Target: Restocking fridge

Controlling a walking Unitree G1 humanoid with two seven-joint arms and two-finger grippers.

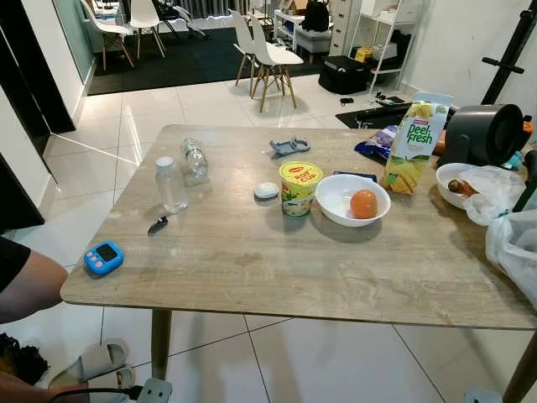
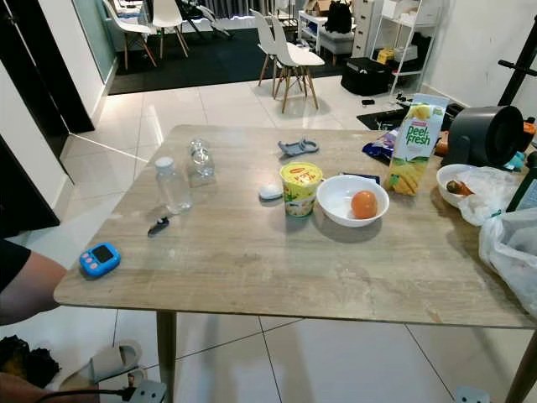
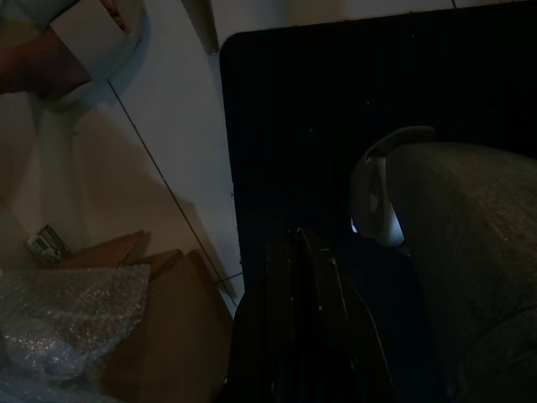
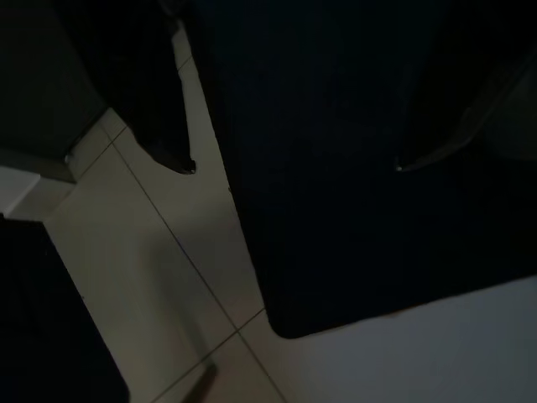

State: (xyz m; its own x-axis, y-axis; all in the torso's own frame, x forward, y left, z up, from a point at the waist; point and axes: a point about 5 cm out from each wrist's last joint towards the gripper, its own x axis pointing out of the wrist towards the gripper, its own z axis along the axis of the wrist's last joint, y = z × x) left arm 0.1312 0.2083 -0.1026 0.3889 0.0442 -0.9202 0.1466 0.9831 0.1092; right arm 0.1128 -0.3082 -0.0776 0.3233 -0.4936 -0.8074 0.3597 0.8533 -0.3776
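A wooden table (image 1: 252,260) stands before me with groceries on it. A Peel Fresh juice carton (image 1: 415,144) stands upright at the far right. A yellow noodle cup (image 1: 299,188) sits mid-table beside a white bowl (image 1: 336,197) that holds an orange (image 1: 362,204). On the left a clear water bottle (image 1: 171,185) stands upright, and a second bottle (image 1: 195,159) lies on its side behind it. My left gripper (image 3: 302,319) hangs idle in the shade below the table's edge, a dark shape over the floor tiles.
A blue timer (image 1: 103,258) lies near the table's front left corner. A black appliance (image 1: 484,134), a bowl of food (image 1: 457,186) and plastic bags (image 1: 512,243) crowd the right end. A person's leg (image 1: 25,285) and slippers (image 1: 92,363) are at the left. White chairs (image 1: 268,54) stand beyond.
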